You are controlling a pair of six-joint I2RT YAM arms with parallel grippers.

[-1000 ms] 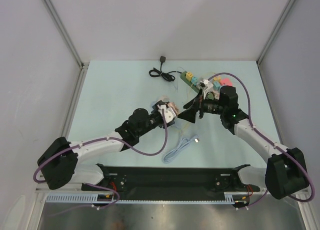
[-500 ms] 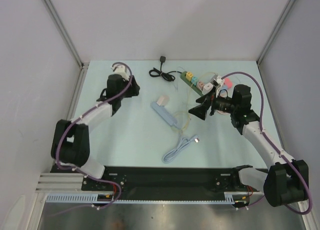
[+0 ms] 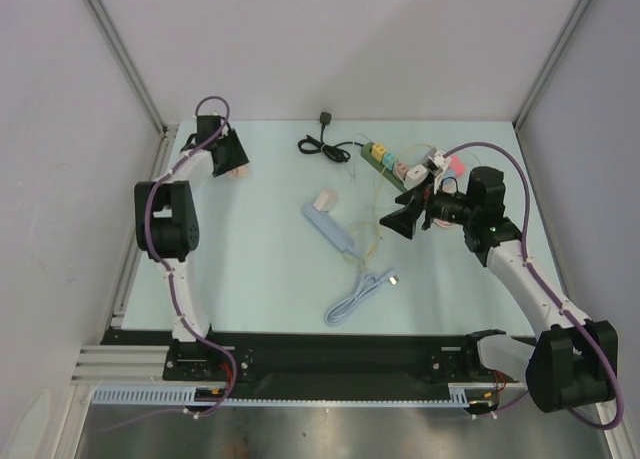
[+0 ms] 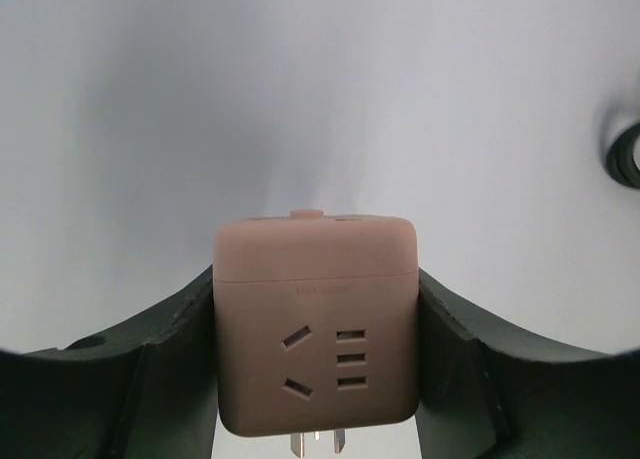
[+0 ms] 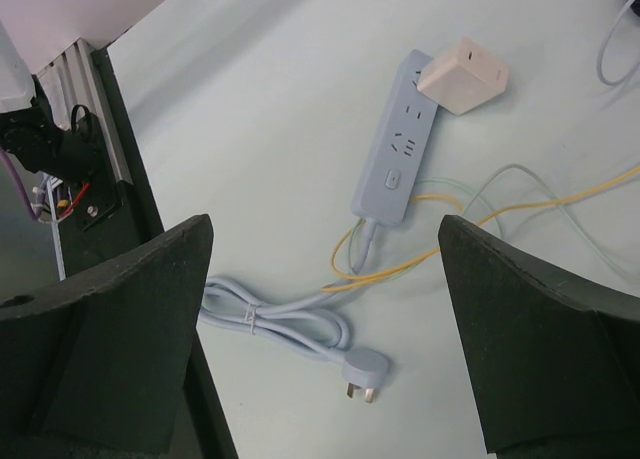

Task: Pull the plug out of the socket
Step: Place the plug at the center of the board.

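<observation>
On the tabletop point(image 3: 250, 269), a pale cube plug point(image 5: 463, 74) is seen on the far end of a light blue plastic power strip point(image 5: 395, 154), with the right hand point(image 3: 397, 219) held wide open and empty near its right. Far left, a brownish-pink cube plug point(image 4: 315, 279), prongs bare, is gripped by its sides in the left hand point(image 4: 315, 369). It could be dropped should that smooth-sided hold slip.

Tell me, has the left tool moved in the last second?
Yes. The left tool has swung away from the blue power strip to the far left corner of the table.
</observation>
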